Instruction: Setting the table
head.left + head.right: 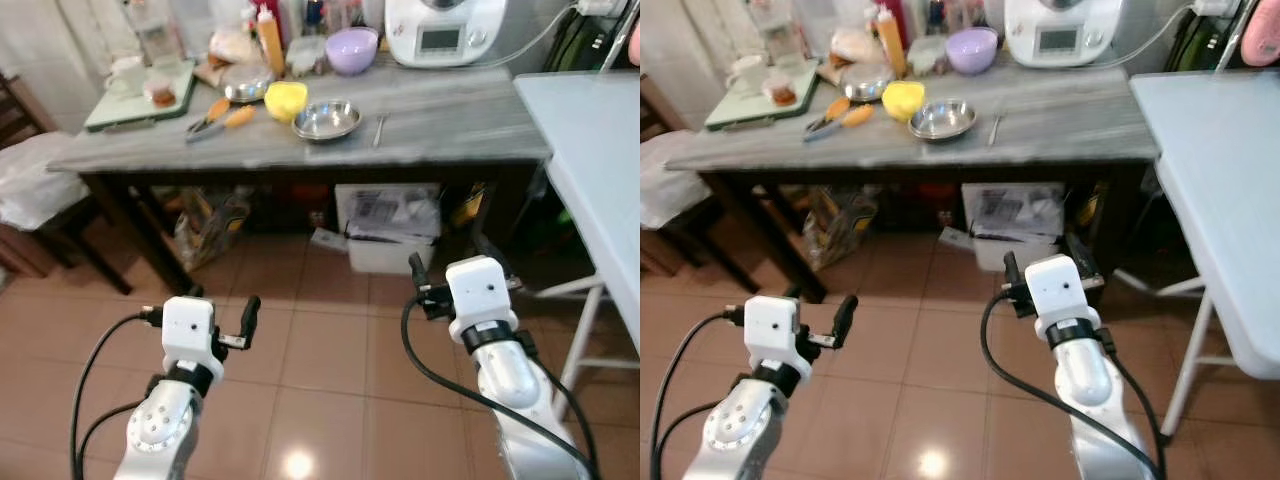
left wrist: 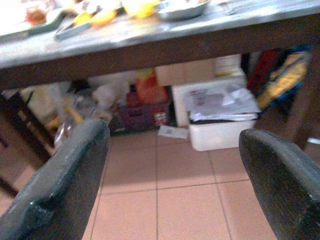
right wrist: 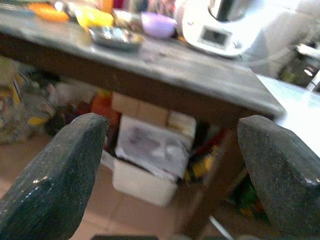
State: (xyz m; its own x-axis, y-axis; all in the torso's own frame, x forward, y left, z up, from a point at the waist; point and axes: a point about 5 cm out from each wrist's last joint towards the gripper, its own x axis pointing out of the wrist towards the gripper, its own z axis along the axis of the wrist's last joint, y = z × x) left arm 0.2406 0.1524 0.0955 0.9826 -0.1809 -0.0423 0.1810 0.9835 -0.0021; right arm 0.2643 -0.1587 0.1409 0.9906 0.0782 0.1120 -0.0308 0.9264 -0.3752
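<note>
Here no readable writing. Grey stone-look tabletop (image 1: 450, 125) carries a round steel bowl (image 1: 325, 120), yellow cup (image 1: 285, 99), lilac bowl (image 1: 352, 48) & white appliance (image 1: 443, 28). Left gripper (image 1: 222, 308) & right gripper (image 1: 416, 275) hover over floor tiles, jaws wide apart, holding nothing. Wrist views show a white bin (image 2: 222, 134) beneath.

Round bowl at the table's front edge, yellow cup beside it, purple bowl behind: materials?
Round bowl: likely stainless steel, polished; silvery with bright glints and a reflective rim.
Yellow cup: probably plastic; flat, saturated colour, matte, no sparkle.
Purple bowl: plastic or glazed ceramic; smooth pastel surface with a soft sheen, can't settle which.
Table: top looks like grey streaked stone or laminate.
</note>
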